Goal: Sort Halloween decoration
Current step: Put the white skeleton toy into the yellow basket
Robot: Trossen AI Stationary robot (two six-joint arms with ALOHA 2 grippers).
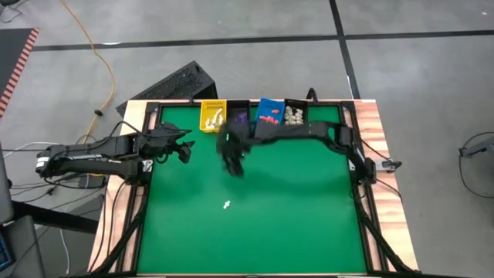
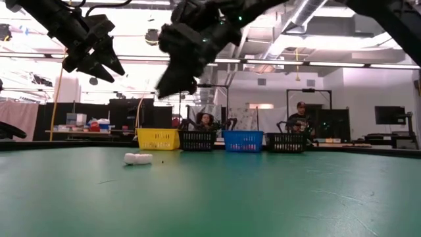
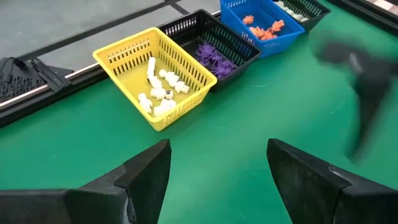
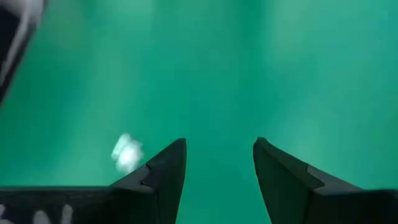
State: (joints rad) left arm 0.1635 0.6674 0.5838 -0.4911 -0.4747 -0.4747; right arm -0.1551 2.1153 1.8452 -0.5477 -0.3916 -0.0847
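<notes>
**One white piece left on the mat**

Nearest the front, a single white piece (image 1: pixel 227 205) lies alone on the green mat (image 1: pixel 255 232), well apart from the bins. It also shows in the low view as a small white shape lying flat (image 2: pixel 137 158), and as a pale blur beside the right gripper's own fingers (image 4: pixel 126 152). No other loose piece can be seen on the mat, so by my reckoning the sort is nearly done, with this one piece to go to the yellow bin.

Farther in, the right gripper (image 1: pixel 234 164) hangs above the mat between the white piece and the bins. Its fingers (image 4: pixel 163 171) stand well apart with only bare mat between them; it holds nothing and touches nothing. The left gripper (image 1: pixel 184 150) waits over the mat's left side, fingers (image 3: pixel 146 174) spread wide and empty.

At the far edge sits the row of bins. The yellow bin (image 3: pixel 124 59) holds white pieces (image 3: pixel 158 93), the black bin (image 3: pixel 193 28) next to it holds purple pieces (image 3: pixel 214 59), the blue bin (image 3: pixel 233 7) holds orange-red pieces (image 3: pixel 264 28), and the last black bin (image 1: pixel 302 114) holds cream-beige pieces (image 1: pixel 292 116).
</notes>
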